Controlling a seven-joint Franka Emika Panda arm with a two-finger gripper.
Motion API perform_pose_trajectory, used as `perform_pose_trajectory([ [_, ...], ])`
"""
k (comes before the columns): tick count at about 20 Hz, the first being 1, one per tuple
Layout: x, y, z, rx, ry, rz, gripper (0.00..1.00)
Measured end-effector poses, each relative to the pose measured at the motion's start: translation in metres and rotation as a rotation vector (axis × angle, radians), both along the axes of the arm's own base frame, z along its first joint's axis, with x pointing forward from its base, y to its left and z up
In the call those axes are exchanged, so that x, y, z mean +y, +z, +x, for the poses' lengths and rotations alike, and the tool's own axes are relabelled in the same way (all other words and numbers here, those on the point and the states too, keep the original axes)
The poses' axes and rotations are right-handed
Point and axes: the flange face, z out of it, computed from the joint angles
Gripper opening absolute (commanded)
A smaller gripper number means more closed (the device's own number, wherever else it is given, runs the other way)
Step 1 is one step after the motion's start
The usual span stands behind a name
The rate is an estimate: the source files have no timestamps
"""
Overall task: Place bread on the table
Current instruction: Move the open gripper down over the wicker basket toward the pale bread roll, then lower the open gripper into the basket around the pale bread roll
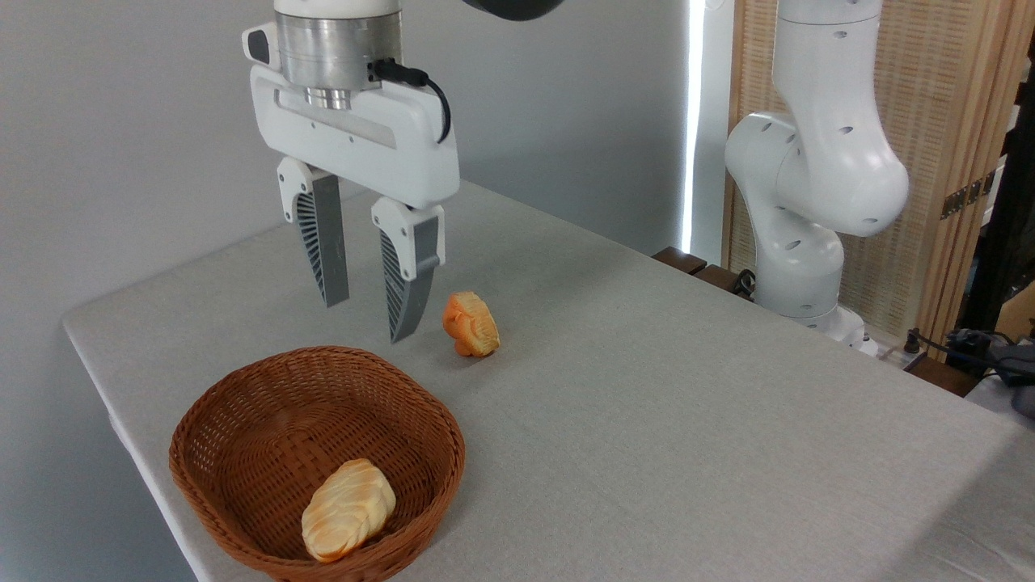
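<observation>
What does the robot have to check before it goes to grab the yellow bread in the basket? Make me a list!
1. Gripper open and empty: ok, fingers apart, nothing between them.
2. Bread in view and uncovered: ok, it lies in the basket near the front wall.
3. Gripper above the bread: not ok, it hangs above the basket's far rim.
4. Orange bread piece out of the way: ok, it sits on the table beyond the basket.
5. Free table space for setting down: ok, bare cloth to the right.
6. Room for fingers beside the wall: cannot tell.
</observation>
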Motion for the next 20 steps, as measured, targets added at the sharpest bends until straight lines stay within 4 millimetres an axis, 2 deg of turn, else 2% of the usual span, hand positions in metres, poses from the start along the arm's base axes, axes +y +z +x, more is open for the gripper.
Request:
perform_pose_trajectory([
  [4,0.018,-0.005,0.007,-0.012,0.048,0.000,1.00],
  [14,0.014,-0.043,0.037,-0.058,0.449,-0.058,1.00],
  [20,0.011,-0.067,0.050,-0.095,0.574,-0.004,1.00],
])
